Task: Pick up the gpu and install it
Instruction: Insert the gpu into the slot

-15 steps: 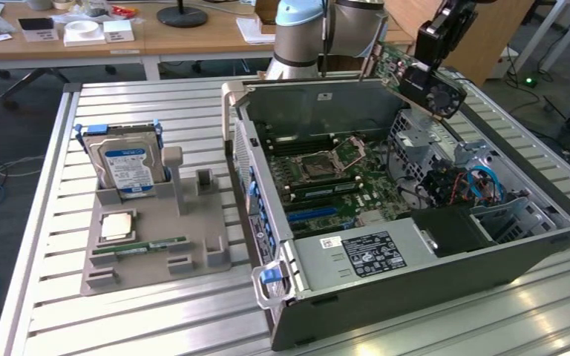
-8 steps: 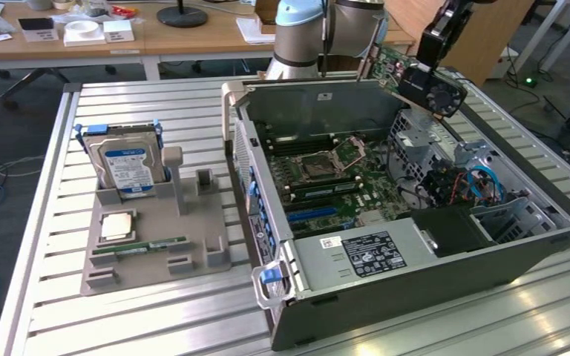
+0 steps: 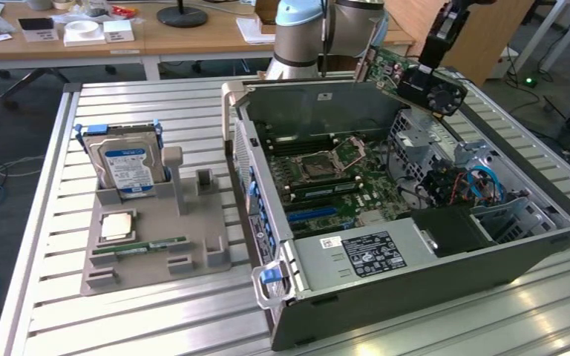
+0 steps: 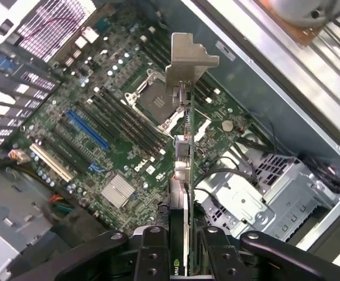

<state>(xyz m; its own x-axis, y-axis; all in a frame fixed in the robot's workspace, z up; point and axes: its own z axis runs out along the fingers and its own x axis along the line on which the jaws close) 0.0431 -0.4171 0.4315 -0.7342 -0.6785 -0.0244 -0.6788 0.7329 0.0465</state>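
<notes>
Clasping thin flat gpu (image 3: 426, 87) above motherboard (image 4: 102, 126)

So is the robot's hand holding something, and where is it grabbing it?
Yes. The hand is shut on the gpu, gripping it near the middle of its long upper edge, with the card up above the open computer case.
</notes>
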